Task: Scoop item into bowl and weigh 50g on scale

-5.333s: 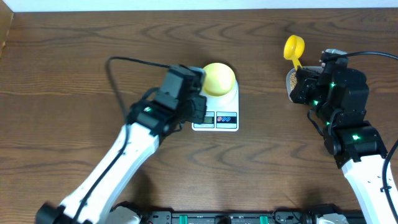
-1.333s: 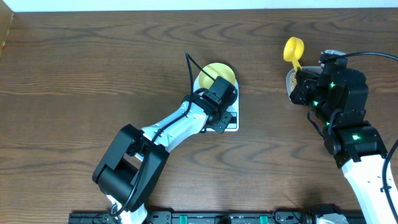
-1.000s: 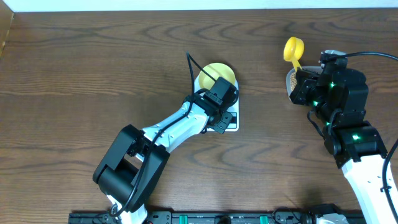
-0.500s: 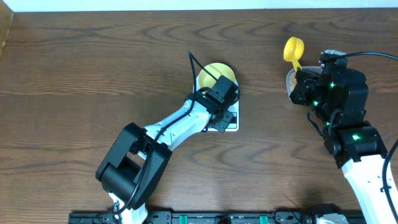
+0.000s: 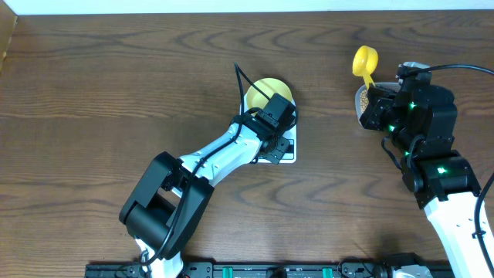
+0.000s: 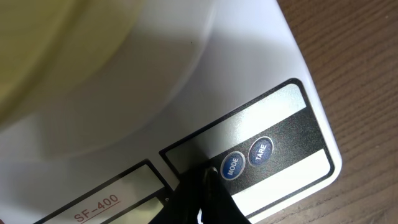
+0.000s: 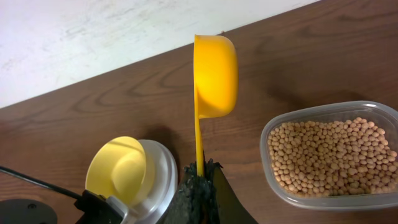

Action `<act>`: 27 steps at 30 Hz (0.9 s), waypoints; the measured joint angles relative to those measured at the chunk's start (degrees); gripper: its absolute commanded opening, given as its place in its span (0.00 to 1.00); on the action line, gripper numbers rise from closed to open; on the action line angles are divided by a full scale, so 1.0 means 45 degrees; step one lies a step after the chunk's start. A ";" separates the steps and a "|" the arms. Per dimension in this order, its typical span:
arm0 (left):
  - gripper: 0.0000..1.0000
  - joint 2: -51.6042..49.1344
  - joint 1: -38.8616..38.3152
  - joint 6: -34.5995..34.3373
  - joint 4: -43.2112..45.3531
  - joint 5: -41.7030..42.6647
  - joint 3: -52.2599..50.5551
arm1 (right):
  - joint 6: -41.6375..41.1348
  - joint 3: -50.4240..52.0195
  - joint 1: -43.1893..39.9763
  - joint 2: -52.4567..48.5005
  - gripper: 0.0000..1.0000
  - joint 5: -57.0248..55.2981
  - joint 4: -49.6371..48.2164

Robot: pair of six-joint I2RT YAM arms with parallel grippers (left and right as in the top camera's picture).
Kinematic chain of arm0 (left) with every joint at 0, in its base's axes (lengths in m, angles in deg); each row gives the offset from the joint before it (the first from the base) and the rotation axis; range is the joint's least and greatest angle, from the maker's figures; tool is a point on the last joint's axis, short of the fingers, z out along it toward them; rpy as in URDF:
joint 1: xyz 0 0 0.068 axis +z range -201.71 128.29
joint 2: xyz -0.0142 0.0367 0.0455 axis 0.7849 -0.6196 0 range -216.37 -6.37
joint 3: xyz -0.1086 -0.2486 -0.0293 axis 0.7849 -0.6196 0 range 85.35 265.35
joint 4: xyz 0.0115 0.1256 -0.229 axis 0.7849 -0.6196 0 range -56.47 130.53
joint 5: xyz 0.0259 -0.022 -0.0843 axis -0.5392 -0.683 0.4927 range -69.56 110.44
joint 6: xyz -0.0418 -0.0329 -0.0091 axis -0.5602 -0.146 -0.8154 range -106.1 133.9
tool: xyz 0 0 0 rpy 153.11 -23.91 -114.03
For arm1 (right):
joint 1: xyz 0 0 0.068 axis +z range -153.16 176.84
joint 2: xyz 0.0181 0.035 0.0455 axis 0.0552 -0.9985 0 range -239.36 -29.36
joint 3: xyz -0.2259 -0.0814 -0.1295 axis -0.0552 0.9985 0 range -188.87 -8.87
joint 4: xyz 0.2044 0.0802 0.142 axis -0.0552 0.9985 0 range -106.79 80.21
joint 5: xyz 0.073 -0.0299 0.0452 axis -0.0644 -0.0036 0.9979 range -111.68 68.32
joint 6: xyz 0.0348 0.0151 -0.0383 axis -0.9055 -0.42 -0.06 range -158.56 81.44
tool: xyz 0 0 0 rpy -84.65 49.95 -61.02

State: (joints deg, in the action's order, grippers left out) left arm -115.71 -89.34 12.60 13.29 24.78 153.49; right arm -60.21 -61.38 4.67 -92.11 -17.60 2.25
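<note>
A dark brown wooden desk [image 5: 93,93] with a bold, wavy grain fills nearly the whole overhead view. The grain runs along the desk's length in long loops and ovals. Beyond the desk's far edge rises a white wall [image 7: 93,37], matt and faintly mottled with grey smudges. From overhead it shows only as a thin pale band past that edge. At the desk's far left corner a strip of lighter tan wood [image 5: 6,38] shows, cut off by the frame; what it belongs to cannot be told. The light is even and soft. Shadows on the desk are faint and blurred, and the wood has a dull sheen.
</note>
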 measured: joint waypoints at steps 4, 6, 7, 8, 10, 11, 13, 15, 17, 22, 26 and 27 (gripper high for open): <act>0.07 0.0000 0.0000 0.0000 0.0005 0.0000 -0.0005 | 0.0000 0.0000 0.0000 0.0000 0.01 0.0000 0.0000; 0.08 0.0000 0.0000 0.0000 0.0019 0.0000 -0.0019 | 0.0000 0.0000 0.0000 0.0000 0.01 0.0000 0.0000; 0.08 0.0000 0.0000 0.0000 0.0053 0.0000 -0.0053 | 0.0000 0.0000 0.0000 0.0000 0.01 0.0000 0.0000; 0.07 0.0000 0.0000 0.0000 0.0078 0.0000 -0.0087 | 0.0000 0.0000 0.0000 0.0000 0.01 0.0000 0.0000; 0.08 0.0024 0.0000 0.0000 0.0146 0.0000 -0.0155 | 0.0000 0.0000 0.0000 0.0000 0.01 -0.0005 0.0000; 0.08 0.0029 0.0000 0.0000 0.0155 0.0000 -0.0175 | 0.0000 0.0000 0.0000 0.0000 0.01 0.0000 0.0000; 0.08 0.0034 0.0000 0.0000 0.0155 0.0000 -0.0175 | 0.0000 0.0000 0.0000 0.0000 0.01 0.0000 0.0000; 0.08 0.0034 0.0000 0.0000 0.0155 0.0000 -0.0175 | 0.0000 0.0000 0.0000 0.0000 0.01 -0.0005 0.0000; 0.08 0.0034 0.0000 0.0000 0.0155 0.0000 -0.0175 | 0.0000 0.0000 0.0000 0.0000 0.01 -0.0005 0.0000; 0.07 0.0087 0.0000 0.0000 0.0131 0.0039 -0.0160 | 0.0000 0.0000 0.0000 0.0000 0.01 0.0000 0.0000; 0.07 0.0165 0.0000 -0.0019 0.0102 0.0049 -0.0131 | 0.0000 0.0000 0.0000 0.0000 0.01 0.0000 0.0000; 0.07 0.0180 0.0005 -0.0029 0.0092 0.0049 -0.0136 | 0.0000 0.0000 0.0000 0.0000 0.01 0.0000 0.0000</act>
State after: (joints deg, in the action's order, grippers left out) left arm -114.90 -89.32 12.47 13.70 25.00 152.88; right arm -60.21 -61.38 4.67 -92.11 -17.60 2.25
